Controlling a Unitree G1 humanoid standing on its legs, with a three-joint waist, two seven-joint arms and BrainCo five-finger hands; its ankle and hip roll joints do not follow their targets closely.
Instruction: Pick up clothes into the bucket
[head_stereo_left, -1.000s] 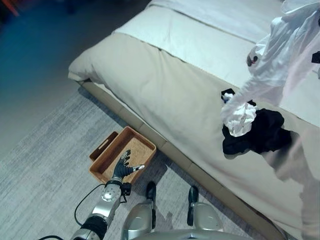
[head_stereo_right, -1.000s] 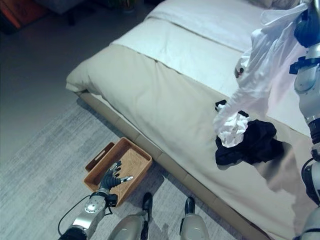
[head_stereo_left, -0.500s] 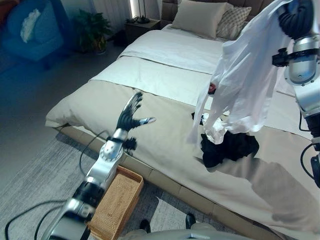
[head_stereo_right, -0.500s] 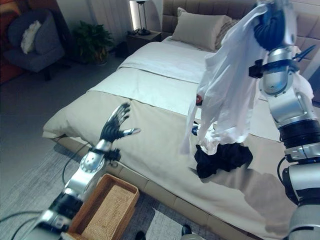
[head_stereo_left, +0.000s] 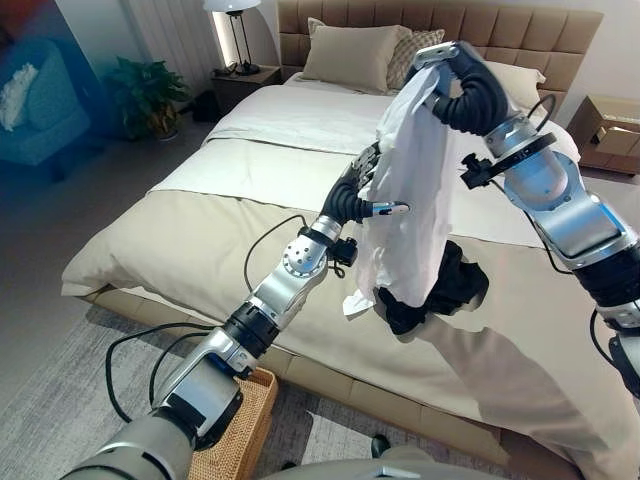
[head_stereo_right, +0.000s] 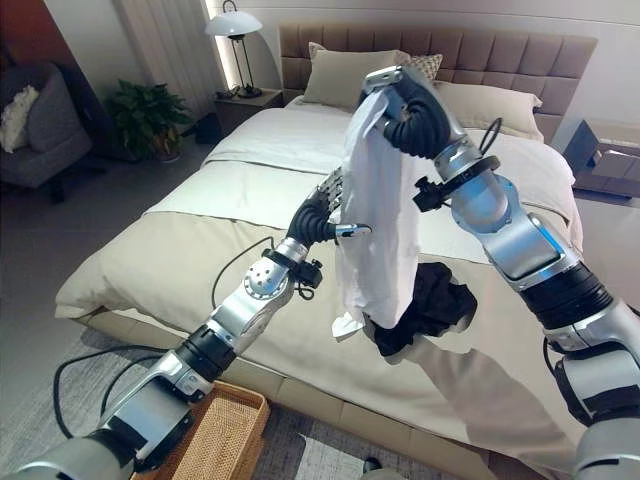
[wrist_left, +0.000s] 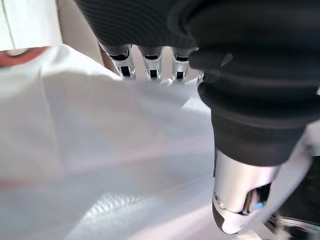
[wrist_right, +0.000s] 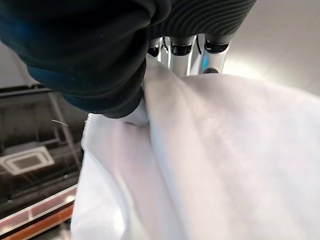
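Note:
A white shirt (head_stereo_left: 405, 200) hangs over the bed, with my right hand (head_stereo_left: 455, 82) shut on its top end, high up. My left hand (head_stereo_right: 335, 205) reaches up to the shirt's left edge at mid-height. Its fingers (wrist_left: 150, 62) are straight and pass behind the cloth, and its thumb (head_stereo_right: 357, 230) lies across the front. In the right wrist view the white shirt (wrist_right: 225, 150) runs out from under the curled fingers. A heap of black clothes (head_stereo_left: 445, 290) lies on the beige cover below the shirt. The woven basket (head_stereo_right: 222, 440) stands on the rug by the bed's near side.
The bed (head_stereo_left: 200, 240) has a beige cover, white sheets and pillows (head_stereo_left: 350, 55) at the headboard. A lamp (head_stereo_right: 228, 25) on a nightstand, a plant (head_stereo_right: 148, 115) and an armchair (head_stereo_right: 30, 135) stand at the far left. Another nightstand (head_stereo_left: 610, 120) is at the right.
The camera has tilted up from the floor to the bed. My left arm rose from the basket to the shirt. My right hand carried the shirt leftward.

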